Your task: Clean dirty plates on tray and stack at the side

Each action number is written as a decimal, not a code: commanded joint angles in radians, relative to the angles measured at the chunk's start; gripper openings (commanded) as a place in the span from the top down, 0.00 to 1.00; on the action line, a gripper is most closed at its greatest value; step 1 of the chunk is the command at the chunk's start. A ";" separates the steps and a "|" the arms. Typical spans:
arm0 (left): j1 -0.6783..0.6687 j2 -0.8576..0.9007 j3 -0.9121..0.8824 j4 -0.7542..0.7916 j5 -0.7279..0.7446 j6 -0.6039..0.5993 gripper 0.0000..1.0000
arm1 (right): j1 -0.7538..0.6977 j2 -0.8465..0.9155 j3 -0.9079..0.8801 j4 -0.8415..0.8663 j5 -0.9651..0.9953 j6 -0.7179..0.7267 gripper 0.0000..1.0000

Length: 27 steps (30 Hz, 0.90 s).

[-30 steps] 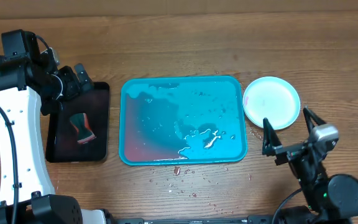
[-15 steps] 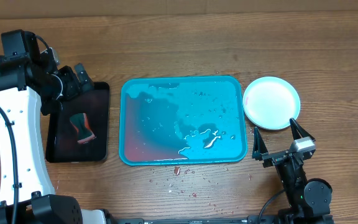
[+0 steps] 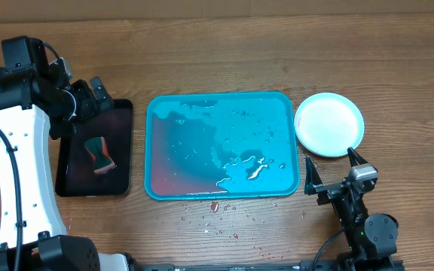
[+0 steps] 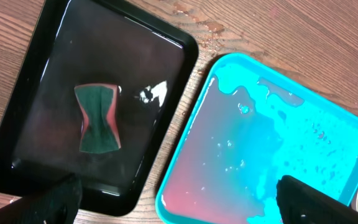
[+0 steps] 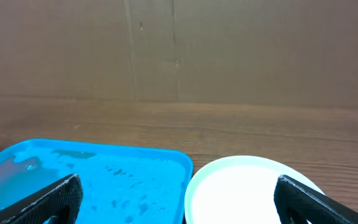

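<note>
Right end effector, spread and empty, has drawn back from the stacked plates; the tray holds none, so cleaning looks finished.

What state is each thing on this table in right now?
Tray: wet, pink-smeared, no plates on it.
Plate: clean, beside the tray.
Black tray: wet.
Sponge: lying in the black tray.
Left pincer: open, empty.
Right pincer: open, empty.
Table: speckled with water drops near the tray.
</note>
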 commanded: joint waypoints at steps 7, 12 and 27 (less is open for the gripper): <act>-0.008 -0.006 0.015 -0.001 0.008 -0.014 0.00 | -0.002 -0.008 -0.010 0.005 0.013 0.008 0.00; -0.008 -0.006 0.015 -0.001 0.008 -0.014 0.00 | -0.002 -0.008 -0.010 0.005 0.013 0.008 0.00; -0.216 -0.216 0.002 0.015 -0.225 0.021 0.00 | -0.002 -0.008 -0.010 0.005 0.013 0.008 0.00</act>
